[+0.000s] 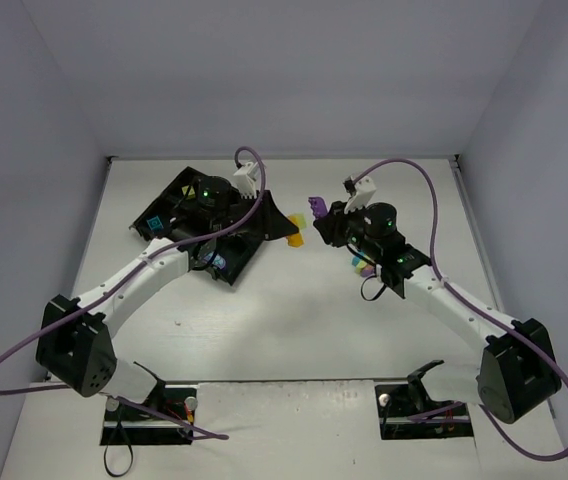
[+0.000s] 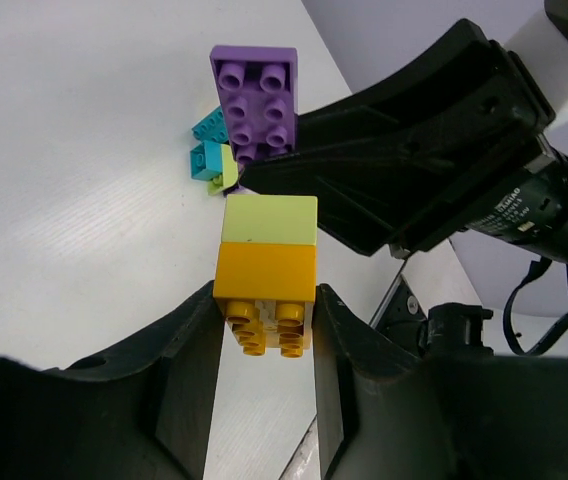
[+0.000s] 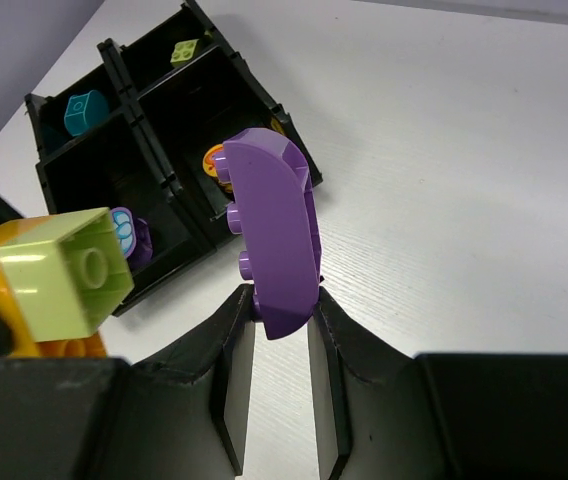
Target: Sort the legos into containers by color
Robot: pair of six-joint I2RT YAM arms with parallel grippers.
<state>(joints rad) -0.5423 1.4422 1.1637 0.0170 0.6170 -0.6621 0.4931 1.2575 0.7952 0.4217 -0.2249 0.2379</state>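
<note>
My left gripper [image 2: 264,312] is shut on an orange-yellow brick [image 2: 264,283] that has a lime green brick [image 2: 269,220] stuck on its far end. In the top view the left gripper [image 1: 290,230] hangs just right of the black tray [image 1: 179,185]. My right gripper [image 3: 279,305] is shut on a flat purple brick [image 3: 279,230], which faces the left gripper's stack [image 3: 59,270] at close range. In the tray's compartments [image 3: 164,170] lie a teal brick [image 3: 86,108], a lime one [image 3: 186,52], an orange one [image 3: 214,160] and a purple one [image 3: 134,235].
Loose teal bricks [image 2: 207,145] and a lime brick [image 2: 226,168] lie on the white table, under the right arm [image 1: 364,268]. Grey walls close the table off at the back and sides. Both arm bases stand at the near edge.
</note>
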